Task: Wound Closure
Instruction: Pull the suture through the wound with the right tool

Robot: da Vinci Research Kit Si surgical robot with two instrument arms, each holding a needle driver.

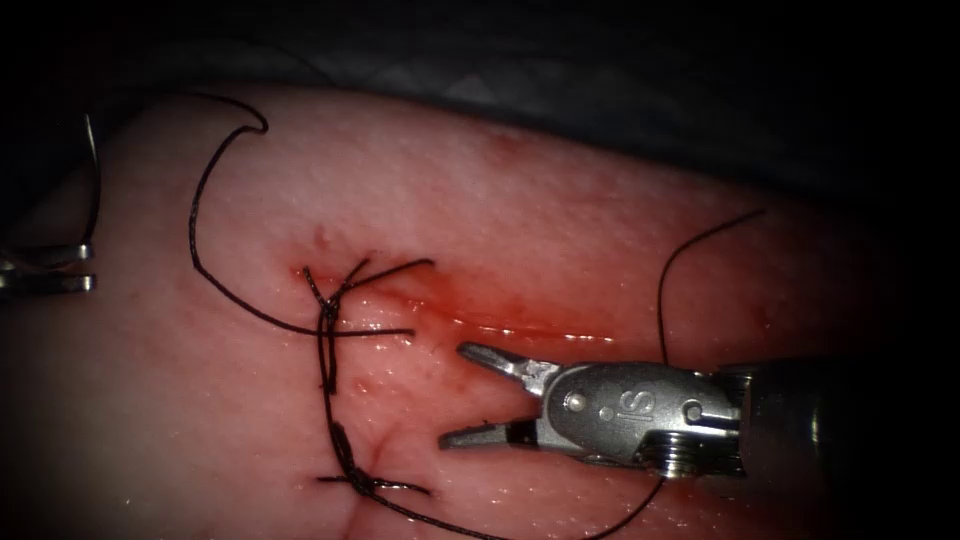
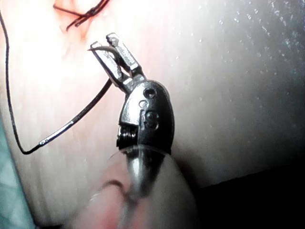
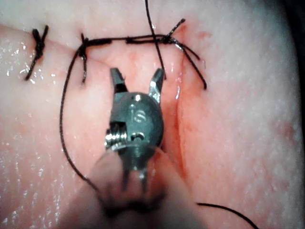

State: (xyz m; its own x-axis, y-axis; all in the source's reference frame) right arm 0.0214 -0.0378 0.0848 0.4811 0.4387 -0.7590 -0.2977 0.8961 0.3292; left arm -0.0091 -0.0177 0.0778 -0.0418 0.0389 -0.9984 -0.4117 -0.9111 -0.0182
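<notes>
Dark cloth lay behind the tissue [image 1: 560,220], whose cut [image 1: 520,325] glistened with red fluid [image 1: 470,305]. Two knotted stitches [image 1: 328,310] crossed it, one thread [image 1: 215,270] trailing between them. The right tool [image 1: 462,393] hovered by the cut with jaws spread wide, holding nothing. At the left, off the tissue, the left tool [image 2: 106,49] clamped the one needle [image 2: 97,98] near its tip.

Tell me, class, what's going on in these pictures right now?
Two robot tools are working over a piece of tissue with a cut that already carries knotted stitches. The left tool, at the endoscope view's left edge, grips the curved needle, which is out of the tissue, with thread trailing from it. The right tool hovers open beside the cut, holding nothing.
</notes>
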